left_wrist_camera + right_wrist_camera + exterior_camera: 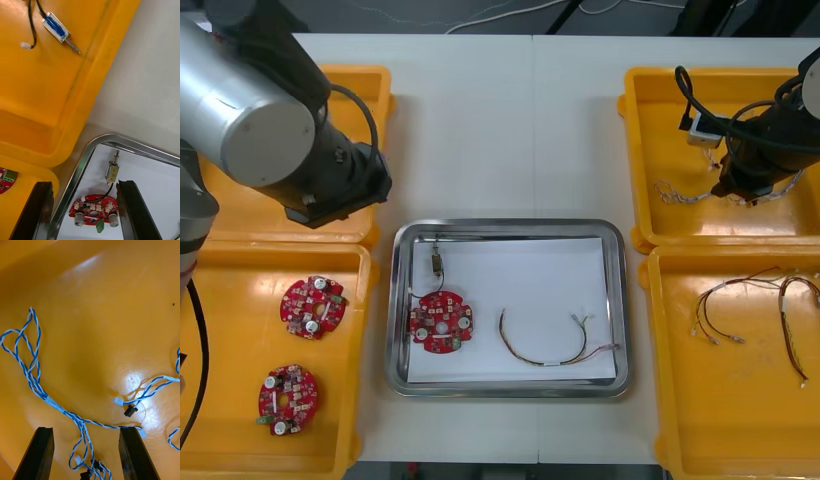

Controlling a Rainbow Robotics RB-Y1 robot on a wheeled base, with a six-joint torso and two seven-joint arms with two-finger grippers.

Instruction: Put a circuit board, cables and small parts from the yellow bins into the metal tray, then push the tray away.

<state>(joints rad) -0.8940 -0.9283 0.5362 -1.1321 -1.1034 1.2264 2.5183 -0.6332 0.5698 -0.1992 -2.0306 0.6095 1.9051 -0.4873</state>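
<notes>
The metal tray (620,300), white inside, holds a round red circuit board (440,325), a small metal part (437,262) and a red and yellow cable (552,350). My right gripper (88,455) is low in the back right yellow bin (650,130), open. A twisted blue and white cable (37,386) runs between its fingers (39,453). My left gripper (84,212) hangs open over the front right corner of the back left bin, beside the tray, holding nothing.
The front left bin (220,290) holds two more circuit boards (312,306). Red and yellow cables (740,310) lie in the front right bin. The back left bin (33,97) holds a small metal part with a black lead (56,27).
</notes>
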